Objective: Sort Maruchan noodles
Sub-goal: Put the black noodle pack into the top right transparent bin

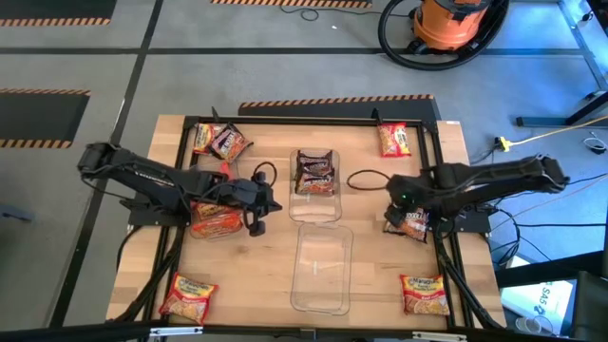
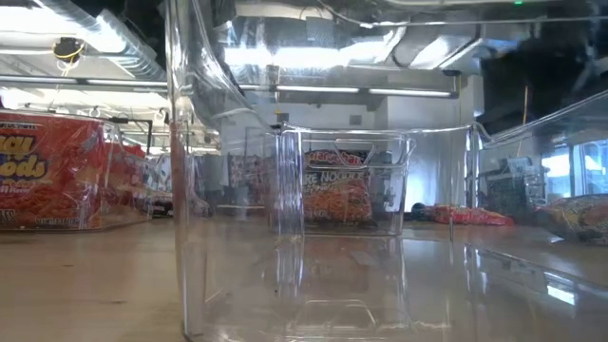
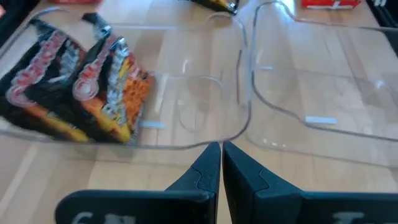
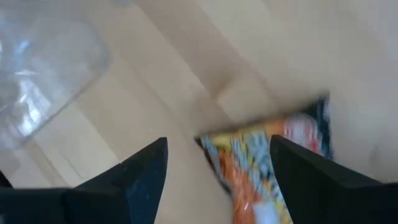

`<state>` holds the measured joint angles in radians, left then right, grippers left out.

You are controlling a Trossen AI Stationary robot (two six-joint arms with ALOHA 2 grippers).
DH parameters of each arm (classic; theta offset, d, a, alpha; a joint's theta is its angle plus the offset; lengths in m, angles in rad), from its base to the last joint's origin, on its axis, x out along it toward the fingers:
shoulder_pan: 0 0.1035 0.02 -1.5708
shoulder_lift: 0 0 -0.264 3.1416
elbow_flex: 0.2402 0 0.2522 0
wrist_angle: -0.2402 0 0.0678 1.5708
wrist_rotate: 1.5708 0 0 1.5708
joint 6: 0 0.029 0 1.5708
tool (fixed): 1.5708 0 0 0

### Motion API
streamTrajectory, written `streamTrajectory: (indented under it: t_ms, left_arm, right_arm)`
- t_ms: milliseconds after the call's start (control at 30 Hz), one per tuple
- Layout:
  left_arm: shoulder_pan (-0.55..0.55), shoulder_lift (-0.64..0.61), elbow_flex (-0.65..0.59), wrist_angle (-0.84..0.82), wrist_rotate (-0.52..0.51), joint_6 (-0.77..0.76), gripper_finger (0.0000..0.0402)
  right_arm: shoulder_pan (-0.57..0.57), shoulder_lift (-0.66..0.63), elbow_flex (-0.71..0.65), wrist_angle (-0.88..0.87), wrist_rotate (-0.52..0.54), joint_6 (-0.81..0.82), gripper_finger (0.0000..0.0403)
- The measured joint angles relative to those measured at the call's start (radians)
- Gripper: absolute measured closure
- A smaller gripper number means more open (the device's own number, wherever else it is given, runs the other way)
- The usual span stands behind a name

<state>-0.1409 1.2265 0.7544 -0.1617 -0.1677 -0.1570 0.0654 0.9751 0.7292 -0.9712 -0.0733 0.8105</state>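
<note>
Both arms were matte black, jointed and boxy, with black cables looping off them. The left gripper (image 3: pixel 221 163) and right gripper (image 4: pixel 217 163) had dark, wedge-shaped fingers.

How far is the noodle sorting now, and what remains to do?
Done: dark packets lie in the far clear bin; the near bin looks empty. In hand: the right hand, open, sits over a packet by the right edge. Left: the other loose packets, like one at the far right. The left hand waits shut.
</note>
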Motion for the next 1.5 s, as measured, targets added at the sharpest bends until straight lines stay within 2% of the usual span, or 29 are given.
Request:
streamTrajectory:
  t_ms: [100, 333, 467, 600, 733, 867, 967, 1033, 1133, 1200, 1333, 1500]
  left_arm:
    - [-0.014, 0.021, 0.0, 0.009, 0.001, -0.003, 0.039]
    - [-0.06, 0.069, 0.0, 0.011, 0.004, -0.051, 0.039]
    - [-0.092, 0.067, 0.0, 0.016, 0.005, -0.068, 0.039]
    - [-0.119, 0.066, 0.0, 0.017, 0.005, -0.077, 0.039]
    - [-0.134, 0.066, 0.0, 0.018, -0.002, -0.077, 0.039]
    - [-0.136, 0.066, 0.0, 0.025, -0.003, -0.078, 0.039]
    - [-0.136, 0.066, 0.0, 0.026, -0.003, -0.078, 0.039]
    - [-0.135, 0.066, 0.0, 0.035, -0.004, -0.077, 0.039]
    - [-0.135, 0.066, 0.0, 0.046, -0.007, -0.077, 0.039]
    - [-0.135, 0.066, 0.0, 0.051, -0.006, -0.078, 0.039]
    - [-0.135, 0.066, 0.0, 0.049, 0.0, -0.097, 0.039]
    - [-0.135, 0.066, 0.0, 0.047, 0.001, -0.103, 0.039]
  right_arm:
    - [0.05, -0.012, -0.072, -0.015, -0.032, 0.153, 0.0146]
    - [0.113, 0.042, -0.159, -0.038, -0.087, 0.313, 0.0146]
    - [0.132, 0.089, -0.162, 0.083, -0.105, 0.338, 0.0146]
    - [0.131, 0.136, -0.161, 0.322, -0.104, 0.337, 0.0146]
    - [0.101, 0.163, -0.155, 0.49, -0.061, 0.285, 0.0146]
    - [0.049, 0.151, -0.1, 0.398, -0.063, 0.191, 0.0146]
    - [-0.009, 0.124, -0.055, 0.276, -0.024, 0.1, 0.0146]
    - [-0.073, 0.119, -0.051, 0.216, 0.015, 0.032, 0.0146]
    - [-0.201, 0.119, -0.064, 0.194, 0.009, -0.085, 0.0146]
    - [-0.288, 0.122, -0.104, 0.237, -0.037, -0.159, 0.0146]
    - [-0.433, 0.122, -0.204, 0.407, -0.242, -0.237, 0.0146]
    - [-0.495, 0.122, -0.334, 0.59, -0.422, -0.233, 0.0146]
